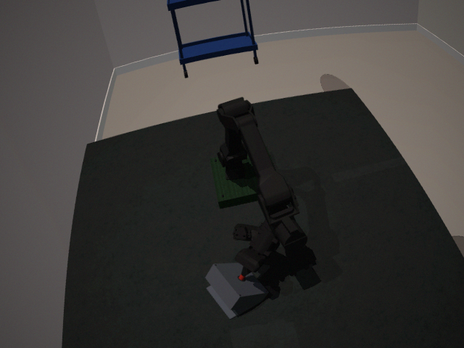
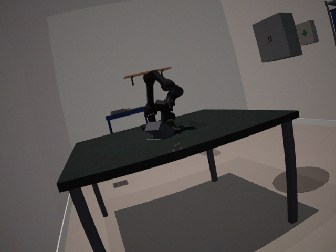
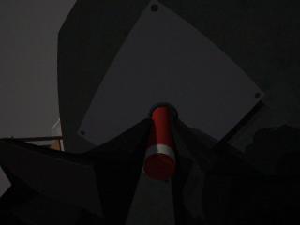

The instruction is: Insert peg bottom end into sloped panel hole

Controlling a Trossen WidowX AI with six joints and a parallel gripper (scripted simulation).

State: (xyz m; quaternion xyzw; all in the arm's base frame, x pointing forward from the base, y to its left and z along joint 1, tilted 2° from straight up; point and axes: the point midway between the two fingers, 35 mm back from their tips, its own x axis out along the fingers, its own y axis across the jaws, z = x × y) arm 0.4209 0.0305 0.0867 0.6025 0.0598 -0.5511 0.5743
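Observation:
The sloped grey panel (image 1: 227, 280) (image 2: 154, 126) (image 3: 164, 61) stands on the table, with one round hole (image 3: 172, 111) in its face. The red round peg (image 1: 241, 277) (image 3: 161, 131) has a pale band near its near end. Its far end is in the mouth of the hole in the wrist view, and only a short red part shows above the face in the top view. My gripper (image 1: 244, 272) (image 3: 160, 126) is shut on the peg, close above the panel face. How deep the peg sits is hidden.
The green base plate (image 1: 239, 199) carries the arm's base behind the panel. The dark table (image 1: 149, 225) (image 2: 114, 154) bears them. A blue cart (image 1: 219, 48) stands on the floor beyond the table's far edge.

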